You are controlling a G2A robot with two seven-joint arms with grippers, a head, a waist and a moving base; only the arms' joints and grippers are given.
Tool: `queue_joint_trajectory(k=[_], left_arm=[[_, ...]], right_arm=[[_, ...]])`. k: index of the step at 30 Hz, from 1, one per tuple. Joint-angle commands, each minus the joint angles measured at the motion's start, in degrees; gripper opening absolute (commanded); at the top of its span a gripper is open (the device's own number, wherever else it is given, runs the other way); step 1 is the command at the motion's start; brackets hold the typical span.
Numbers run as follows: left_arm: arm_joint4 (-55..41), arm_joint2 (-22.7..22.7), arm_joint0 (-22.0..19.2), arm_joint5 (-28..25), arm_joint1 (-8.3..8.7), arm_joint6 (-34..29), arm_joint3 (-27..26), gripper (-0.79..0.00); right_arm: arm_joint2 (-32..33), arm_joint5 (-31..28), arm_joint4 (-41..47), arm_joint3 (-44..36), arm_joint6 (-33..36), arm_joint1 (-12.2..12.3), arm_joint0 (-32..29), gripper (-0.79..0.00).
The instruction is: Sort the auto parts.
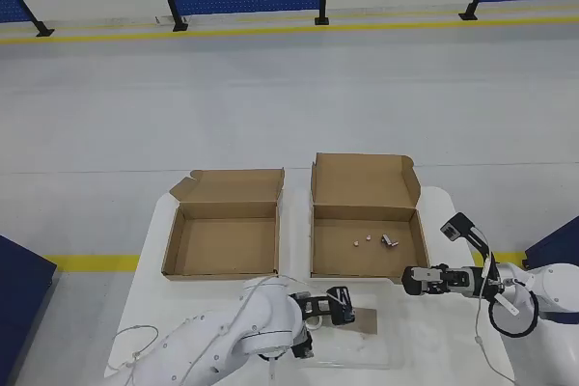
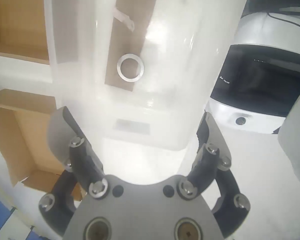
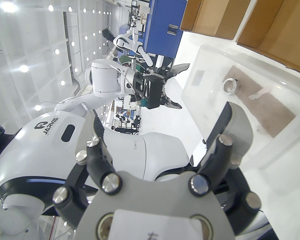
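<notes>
- The left cardboard box (image 1: 222, 246) lies open and empty, probably the bin for a part type not yet delivered.
- The left gripper (image 2: 133, 118) hovers over the clear tray (image 2: 170, 76). Its jaws are spread wide and hold nothing, likely lining up on the metal ring (image 2: 130, 67) on the tray's brown liner (image 2: 122, 38).
- The right cardboard box (image 1: 352, 251) holds a few small parts (image 1: 384, 238), seemingly already sorted.
- The right gripper (image 3: 162, 116), also wide open and empty, sits right of the tray, leaving it clear for the other arm.
</notes>
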Motion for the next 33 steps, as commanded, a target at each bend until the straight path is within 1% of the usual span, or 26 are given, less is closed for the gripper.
queue_joint_trajectory(k=[1,7,10,12,15,21,27,31,32,33], left_arm=[[-1.7,1.3,-1.9,0.9,-0.98,-0.7,2.0,0.000],[-1.7,1.3,-1.9,0.9,-0.98,-0.7,2.0,0.000],[-1.0,1.3,-1.2,0.9,-0.88,0.7,2.6,0.000],[-0.6,1.6,-1.4,0.0,-0.98,1.0,2.9,0.000],[-0.4,3.1,-2.8,-1.1,-1.92,2.1,4.9,0.000],[-3.1,6.5,-6.7,-1.0,-5.05,3.8,11.8,0.000],[-3.0,6.5,-6.5,-1.0,-5.04,4.2,11.9,0.000],[-2.1,7.0,-5.8,-1.9,-5.19,6.0,14.2,0.000],[-2.1,7.1,-6.0,-2.1,-5.37,6.3,14.7,-0.117],[-2.0,7.4,-6.1,-2.1,-5.60,6.4,15.3,-0.311]], right_arm=[[0.0,0.0,0.0,0.0,0.0,0.0,0.0,0.000],[0.0,0.0,0.0,0.0,0.0,0.0,0.0,0.000],[0.0,0.0,0.0,0.0,0.0,0.0,0.0,0.000],[0.0,0.0,0.0,0.0,0.0,0.0,0.0,0.000],[0.0,0.0,0.0,0.0,0.0,0.0,0.0,0.000],[0.0,0.0,0.0,0.0,0.0,0.0,0.0,0.000],[0.0,0.0,0.0,0.0,0.0,0.0,0.0,0.000],[0.0,0.0,0.0,0.0,0.0,0.0,0.0,0.000],[0.0,0.0,0.0,0.0,0.0,0.0,0.0,0.000],[0.0,0.0,0.0,0.0,0.0,0.0,0.0,0.000]])
